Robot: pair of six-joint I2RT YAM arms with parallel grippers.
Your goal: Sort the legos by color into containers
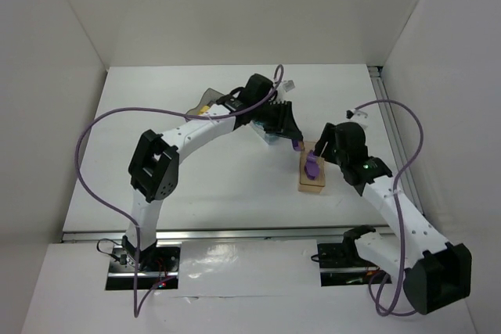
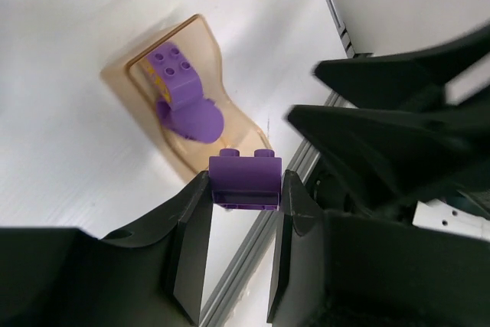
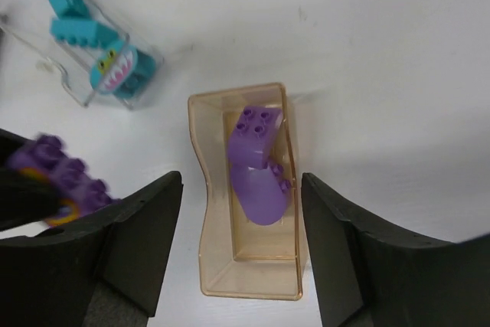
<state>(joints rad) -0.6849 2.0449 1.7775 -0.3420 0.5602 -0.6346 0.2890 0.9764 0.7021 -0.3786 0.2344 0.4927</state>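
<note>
Ok, left pincer [image 2: 243, 208] is clenched on a purple brick [image 2: 245, 180], held off the worktop [image 2: 61, 151] just left of the tan-orange bin [image 3: 200, 189]. It's not over the bin yet. The bin already holds a studded purple block and the rounded purple piece [image 3: 256, 166], lying along its middle. Right pincer [image 3: 241, 227] is released and empty, hovering above that same bin with jaws wide either side of it. Teal legos [image 3: 92, 36] sit in the clear bin [image 3: 76, 86], far-left of the tan one. Smoky grey bin [image 1: 205, 101] is further left, mostly hidden behind the left arm.

My read of the step: drop the purple brick into the tan bin. To do it well:
- pull the right arm back first, since both pincers converge on one narrow bin
- centre the brick over the near end, which looks free
- go low before releasing so it doesn't bounce off the pieces inside or nudge the rim
</note>
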